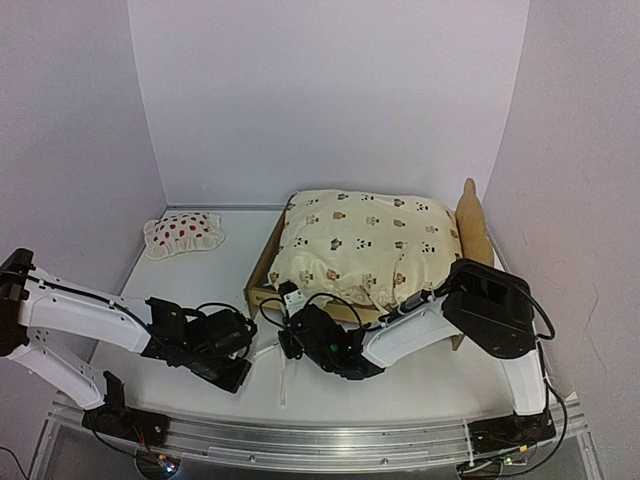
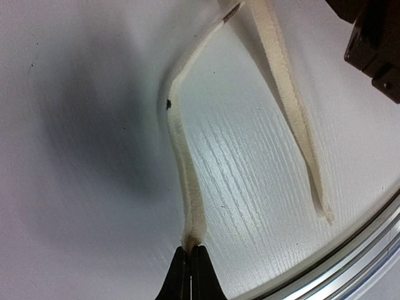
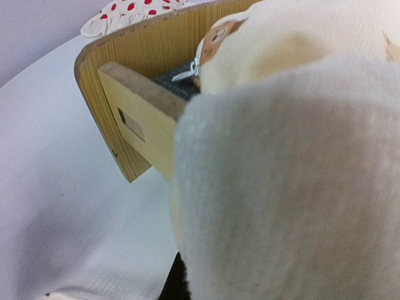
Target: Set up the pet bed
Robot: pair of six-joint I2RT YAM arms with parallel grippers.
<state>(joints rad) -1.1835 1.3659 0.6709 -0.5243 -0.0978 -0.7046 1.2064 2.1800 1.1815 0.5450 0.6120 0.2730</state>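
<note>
Noting pet bed (image 1: 264,275) centre-right of top view; we judge it light, stiff plywood, best held by side rail; left claw (image 2: 190,272) pinches cream strap (image 2: 181,137); right claw (image 1: 292,335) closed beside soft cover (image 1: 365,245).

The white bench (image 1: 190,288) carries the plywood pet bed (image 1: 262,278), a strawberry pillow (image 1: 183,235) at back left, and two cream straps (image 2: 185,175) near its front edge.

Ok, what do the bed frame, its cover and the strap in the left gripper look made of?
The pet bed looks like light unpainted plywood: straight grain on the face, raw cut edges. The cover is soft cream cloth printed with small animals, fleecy up close. The strap is flat woven cream tape, perhaps cotton: fine ribbing, lying limp.
</note>
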